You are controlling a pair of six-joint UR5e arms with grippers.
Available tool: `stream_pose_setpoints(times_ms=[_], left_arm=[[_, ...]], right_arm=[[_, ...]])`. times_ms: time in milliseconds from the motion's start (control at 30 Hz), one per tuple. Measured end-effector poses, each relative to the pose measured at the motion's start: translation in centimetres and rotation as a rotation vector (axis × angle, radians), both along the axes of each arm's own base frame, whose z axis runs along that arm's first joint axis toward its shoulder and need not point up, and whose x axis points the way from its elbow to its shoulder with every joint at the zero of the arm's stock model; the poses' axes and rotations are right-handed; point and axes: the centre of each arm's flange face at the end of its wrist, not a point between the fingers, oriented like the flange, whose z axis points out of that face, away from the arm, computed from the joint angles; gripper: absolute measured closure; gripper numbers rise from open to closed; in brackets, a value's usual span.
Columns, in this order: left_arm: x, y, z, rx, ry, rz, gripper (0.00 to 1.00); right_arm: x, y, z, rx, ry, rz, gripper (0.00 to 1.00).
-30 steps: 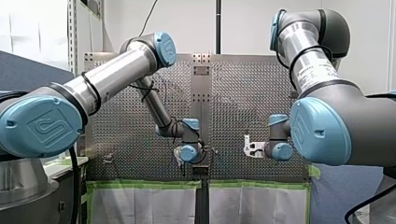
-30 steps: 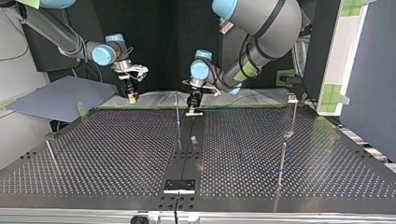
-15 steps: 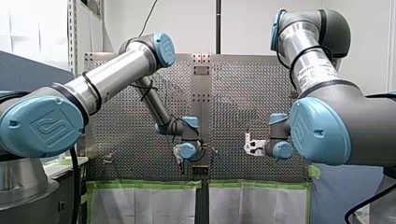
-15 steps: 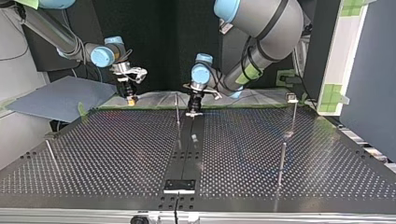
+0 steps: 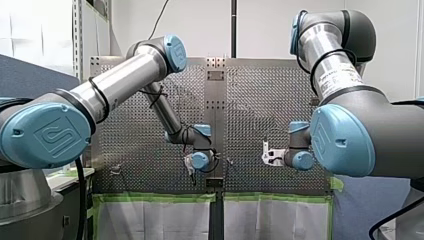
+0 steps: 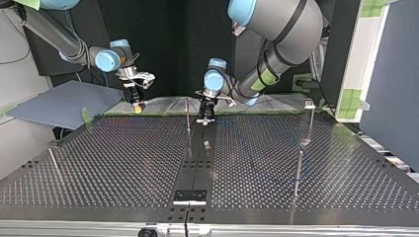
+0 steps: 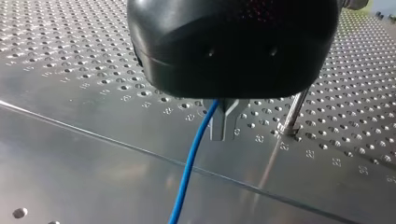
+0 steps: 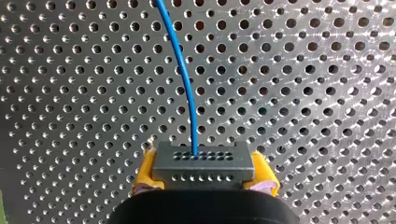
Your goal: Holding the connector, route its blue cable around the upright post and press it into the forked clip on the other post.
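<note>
Clamps the grey connector (image 8: 203, 162) between the yellow pads (image 8: 145, 171) of my right gripper (image 6: 140, 105), with the blue cable (image 8: 183, 79) leaving the connector's face and curving away ahead over the perforated table (image 6: 123, 163). Hangs that gripper over the table's far edge at the top view's left, well apart from every post.

Pinches the same cable in my left gripper (image 7: 223, 137): metal fingers (image 7: 223, 125) together, the cable coming out at their root under the black housing and running off toward the camera. Sits there near the upright post (image 7: 293, 114), apart from it, with the cable not touching it. In the top view, puts my left gripper near the middle of the far edge, just to the right of that thin post. Leaves the clip (image 6: 310, 104) atop its own post at the top view's right, well apart from both grippers.

Against a second ago, shows only small shifts. Finds my left arm's wrist a touch higher and further left in the front view, and slightly further right in the top view, a little more clear of the thin post. Finds my right arm's wrist a shade further left in the top view, so the two grippers lie slightly wider apart. Shows posts and clip where they were.
</note>
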Motion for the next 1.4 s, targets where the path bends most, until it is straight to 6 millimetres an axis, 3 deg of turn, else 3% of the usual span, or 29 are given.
stream_pose_setpoints(times_ms=[333,367,400,433,467,500,567,733,767,1133,1400], left_arm=[[-0.2,0.3,-0.3,0.048,0.022,-0.001,0.97],[-0.2,0.4,-0.3,0.059,0.027,0.002,0.85],[-0.3,0.5,-0.4,0.068,0.032,0.004,0.85],[-0.3,0.5,-0.4,0.078,0.037,0.006,0.75],[-0.4,0.6,-0.5,0.088,0.045,0.009,0.57],[-0.5,0.7,-0.6,0.094,0.050,0.010,0.57],[-0.6,0.8,-0.7,0.107,0.060,0.010,0.25],[-0.8,1.0,-0.9,0.131,0.079,0.010,0.25],[-0.8,1.0,-0.9,0.134,0.081,0.010,0.00],[-2.4,0.4,-1.7,0.230,0.132,-0.063,0.00],[-5.6,1.2,-4.0,0.343,0.226,-0.157,0.00]], right_arm=[[0.0,0.0,0.0,0.004,0.001,0.000,1.00],[0.0,0.0,0.0,0.005,0.001,0.000,1.00],[0.0,0.0,0.0,0.006,0.001,0.000,1.00],[0.0,0.0,0.0,0.006,0.001,0.000,1.00],[0.0,0.0,0.0,0.006,0.001,0.000,1.00],[0.0,0.0,0.0,0.007,0.001,0.000,1.00],[0.0,0.1,0.0,0.007,0.002,0.000,1.00],[0.0,0.0,0.0,0.008,0.002,0.000,1.00],[0.0,0.0,0.0,0.007,0.002,0.000,1.00],[-0.1,0.1,-0.1,0.008,0.003,-0.001,1.00],[-0.1,0.2,-0.2,0.017,0.011,-0.001,1.00]])
